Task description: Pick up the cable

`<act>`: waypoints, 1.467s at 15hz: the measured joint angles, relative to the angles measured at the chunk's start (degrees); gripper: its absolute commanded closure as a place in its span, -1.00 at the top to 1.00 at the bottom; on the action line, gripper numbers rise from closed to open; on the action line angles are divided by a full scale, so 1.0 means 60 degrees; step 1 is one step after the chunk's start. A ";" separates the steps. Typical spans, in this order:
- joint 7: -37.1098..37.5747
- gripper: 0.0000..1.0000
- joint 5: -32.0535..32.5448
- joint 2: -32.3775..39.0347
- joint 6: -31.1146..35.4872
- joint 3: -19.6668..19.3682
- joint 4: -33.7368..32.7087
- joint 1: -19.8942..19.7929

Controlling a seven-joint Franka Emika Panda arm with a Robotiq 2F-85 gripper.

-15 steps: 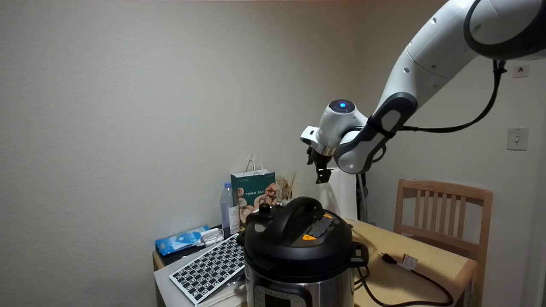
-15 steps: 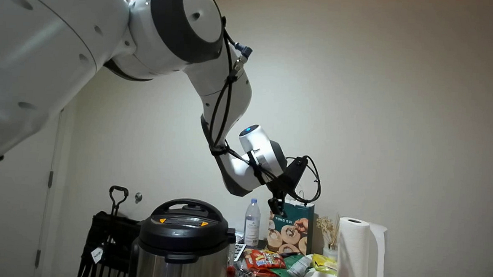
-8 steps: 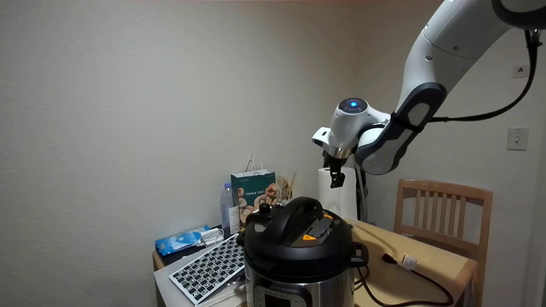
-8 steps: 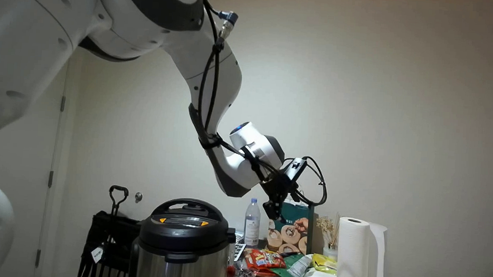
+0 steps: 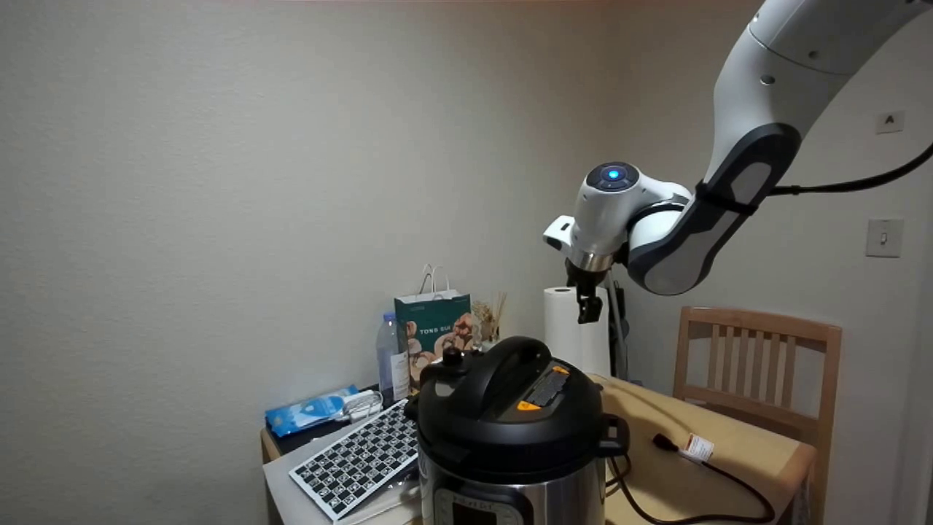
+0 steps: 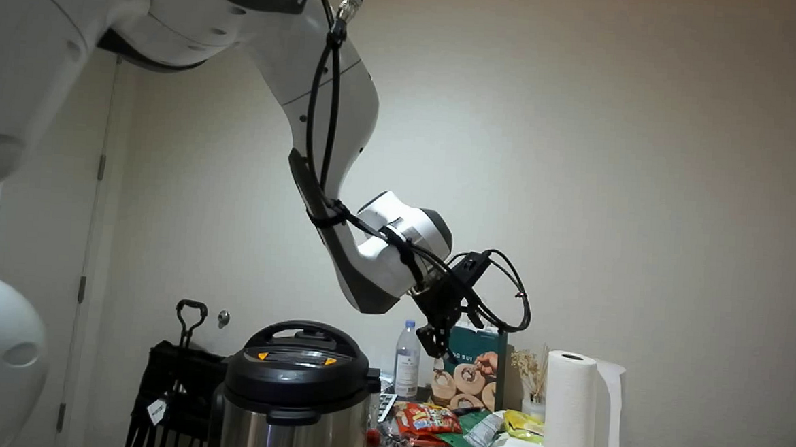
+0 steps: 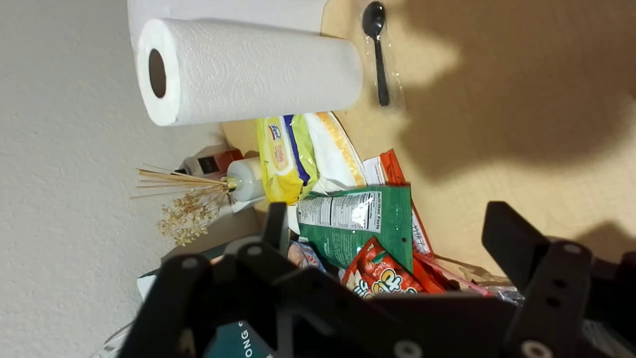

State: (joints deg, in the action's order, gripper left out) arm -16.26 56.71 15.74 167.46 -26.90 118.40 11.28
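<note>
- Black and thin, the cable (image 5: 714, 519) lies on the tan table (image 5: 765, 446) in an exterior view, looping out from beside the pressure cooker (image 5: 510, 437).
- Its plug (image 5: 665, 442) rests on the tabletop, a white printed tag (image 5: 700, 447) just behind it on the cord.
- My gripper (image 7: 387, 229) stands wide, its two fingers (image 7: 512, 236) well apart in the wrist view.
- In both exterior views I have it high over the table, tips pointing down; it is well apart from the cable.
- Between the fingers, as my wrist view looks down, I see a green snack pouch (image 7: 333, 241), partly covered by a red snack bag (image 7: 382, 273).
- Near these lies a yellow Lysol pack (image 7: 285, 159).
- A paper towel roll (image 7: 263, 74) stands upright, a wrapped black spoon (image 7: 378, 59) near its base.
- The green TONG SUI paper bag (image 5: 437, 328) stands beside a plastic bottle (image 5: 388, 357).
- I see a wooden chair (image 5: 758, 364) at the table's far side.
</note>
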 measured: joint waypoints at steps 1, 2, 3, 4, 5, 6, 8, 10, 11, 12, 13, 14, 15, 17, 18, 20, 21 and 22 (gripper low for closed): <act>0.0000 1.00 0.0000 0.0009 0.0000 0.0004 -0.0003 0.0000; 0.0000 1.00 0.0000 0.0018 0.0000 0.0004 -0.0009 -0.0001; 0.0000 1.00 0.0000 0.0019 0.0000 0.0004 -0.0009 0.0002; 0.0062 1.00 0.0003 0.0018 0.0000 -0.0011 0.0005 0.0024; 0.0247 1.00 0.0019 -0.0004 0.0000 -0.0037 0.0062 0.0051; 0.0495 1.00 0.0061 -0.0076 0.0000 -0.0091 0.0202 0.0087; 0.1097 1.00 0.0185 -0.0404 -0.0044 -0.0301 0.0734 0.0209; 0.2367 1.00 0.0948 -0.0956 -0.0298 -0.0696 0.1328 0.0444; 0.3164 1.00 0.1500 -0.1307 -0.0557 -0.0928 0.1585 0.0597; 0.3976 1.00 0.2078 -0.1713 -0.0936 -0.1136 0.1818 0.0750; 0.4755 1.00 0.2686 -0.2151 -0.1425 -0.1259 0.2042 0.0866; 0.5557 1.00 0.3328 -0.2630 -0.2026 -0.1298 0.2296 0.0929; 0.6295 1.00 0.3899 -0.3088 -0.2590 -0.1280 0.2596 0.0947; 0.6433 1.00 0.3992 -0.3389 -0.2682 -0.0504 0.2809 0.0166; 0.6433 1.00 0.3978 -0.3333 -0.2678 -0.0158 0.2772 -0.0164; 0.6433 1.00 0.3965 -0.3182 -0.2678 0.0025 0.2698 -0.0302; 0.6433 1.00 0.3964 -0.3131 -0.2678 0.0056 0.2675 -0.0320; 0.6433 1.00 0.3963 -0.3094 -0.2678 0.0073 0.2655 -0.0330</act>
State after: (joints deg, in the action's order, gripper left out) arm 22.34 80.49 -2.83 151.40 -26.46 134.33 9.31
